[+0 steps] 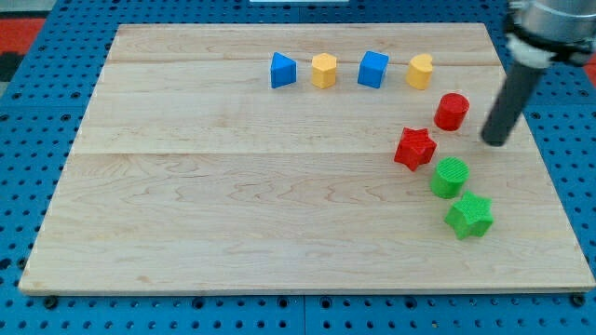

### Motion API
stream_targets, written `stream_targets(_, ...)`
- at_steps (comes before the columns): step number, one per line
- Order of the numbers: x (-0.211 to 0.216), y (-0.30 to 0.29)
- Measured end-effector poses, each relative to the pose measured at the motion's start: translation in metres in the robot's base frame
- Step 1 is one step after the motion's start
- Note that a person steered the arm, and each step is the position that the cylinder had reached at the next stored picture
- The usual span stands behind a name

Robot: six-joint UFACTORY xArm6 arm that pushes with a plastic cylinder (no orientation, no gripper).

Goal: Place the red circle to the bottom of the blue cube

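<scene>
Pale wooden counter [233, 205] on blue pegboard [37, 112]. Red circle [452, 111] lies near the view's right, below-right of the blue cube [372, 69]. My tip [494, 141], a plain rod without jaws, sits just right of the red circle, apart.

Blue triangle [282, 71], 2 yellow blocks [323, 71] [420, 71], red star [414, 148], green cylinder [451, 177], green star [469, 215].

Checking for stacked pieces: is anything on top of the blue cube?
Nothing rests on the blue cube; its top face is bare. Its underside sits on the wooden board and cannot be seen. My tip is far off, right of the red circle.
</scene>
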State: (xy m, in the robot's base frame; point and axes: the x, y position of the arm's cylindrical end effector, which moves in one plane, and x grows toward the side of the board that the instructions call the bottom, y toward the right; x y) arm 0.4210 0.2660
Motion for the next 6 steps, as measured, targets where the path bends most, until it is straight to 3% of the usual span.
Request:
stream_targets(1, -0.031, 0.015)
stream_targets(4, -0.04, -0.145)
stream_targets(6, -0.013, -0.021)
